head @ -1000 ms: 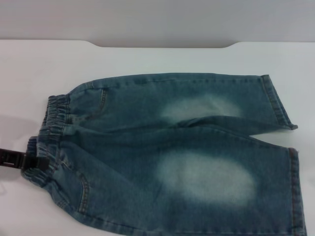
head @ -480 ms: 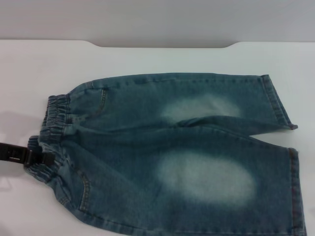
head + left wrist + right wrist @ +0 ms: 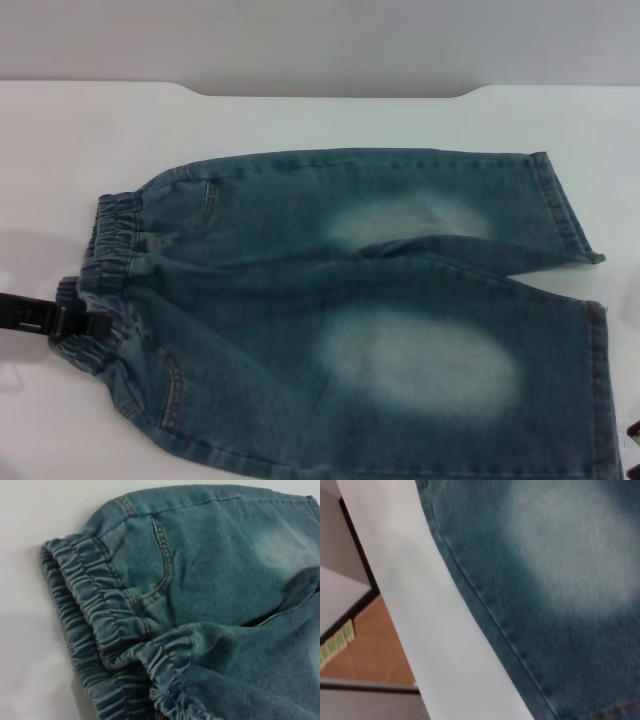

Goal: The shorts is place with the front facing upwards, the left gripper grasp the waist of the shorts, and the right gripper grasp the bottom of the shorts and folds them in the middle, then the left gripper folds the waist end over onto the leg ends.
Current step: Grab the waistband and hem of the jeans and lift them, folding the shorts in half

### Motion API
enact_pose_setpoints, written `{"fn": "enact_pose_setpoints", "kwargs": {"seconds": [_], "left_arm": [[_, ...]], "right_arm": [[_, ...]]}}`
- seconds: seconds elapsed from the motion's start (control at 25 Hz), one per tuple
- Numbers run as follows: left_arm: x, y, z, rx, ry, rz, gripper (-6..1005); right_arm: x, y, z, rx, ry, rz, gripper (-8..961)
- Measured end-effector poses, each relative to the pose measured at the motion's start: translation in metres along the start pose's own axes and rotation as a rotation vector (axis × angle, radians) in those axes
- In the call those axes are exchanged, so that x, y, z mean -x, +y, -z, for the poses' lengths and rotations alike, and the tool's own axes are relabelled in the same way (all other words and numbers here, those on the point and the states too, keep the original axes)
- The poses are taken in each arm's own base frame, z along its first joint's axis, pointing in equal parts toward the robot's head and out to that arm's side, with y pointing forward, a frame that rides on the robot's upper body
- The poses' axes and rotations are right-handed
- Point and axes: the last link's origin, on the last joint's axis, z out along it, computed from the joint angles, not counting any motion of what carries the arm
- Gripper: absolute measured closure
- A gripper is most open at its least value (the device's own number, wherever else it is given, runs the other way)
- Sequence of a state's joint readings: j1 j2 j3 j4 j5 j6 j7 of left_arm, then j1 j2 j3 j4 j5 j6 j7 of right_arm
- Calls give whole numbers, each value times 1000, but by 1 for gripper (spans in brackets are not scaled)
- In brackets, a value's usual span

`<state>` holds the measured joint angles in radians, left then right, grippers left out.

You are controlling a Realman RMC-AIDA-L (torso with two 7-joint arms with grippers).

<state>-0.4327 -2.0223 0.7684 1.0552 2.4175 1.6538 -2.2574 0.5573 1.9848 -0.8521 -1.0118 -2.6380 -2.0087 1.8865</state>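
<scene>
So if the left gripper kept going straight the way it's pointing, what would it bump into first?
The left gripper points in from the robot's left, level with the table. Its tip is already at the waist of the shorts, so the first thing in its way is that ruched elastic band. It is already touching the band.

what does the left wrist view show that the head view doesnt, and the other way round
Only the left wrist view shows the pocket stitching and the puckered rows of the waist of the shorts close up. Only the head view shows the whole shorts flat on the white table, both pale thigh patches, the leg ends, and the left gripper at the waistband. Both show the gathered waistband, blue denim and white surface.
</scene>
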Motion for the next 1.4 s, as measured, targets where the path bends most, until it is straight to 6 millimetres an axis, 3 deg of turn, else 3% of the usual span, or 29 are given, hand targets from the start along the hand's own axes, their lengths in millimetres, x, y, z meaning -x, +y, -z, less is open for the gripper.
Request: {"fn": "enact_pose_setpoints", "kwargs": {"seconds": [0.28,0.64,1.4], "left_arm": [[3,-1,0,-3,1,8,953],[4,-2,0,-3,0,9,954],[4,-1,-2,2,-1,8,952]], "right_arm": [[-5,-2,3,-11,32,-12,330],[-12,1,-9,24,94,-5,330],[-10,-4,-20,13,84,-3,331]]}}
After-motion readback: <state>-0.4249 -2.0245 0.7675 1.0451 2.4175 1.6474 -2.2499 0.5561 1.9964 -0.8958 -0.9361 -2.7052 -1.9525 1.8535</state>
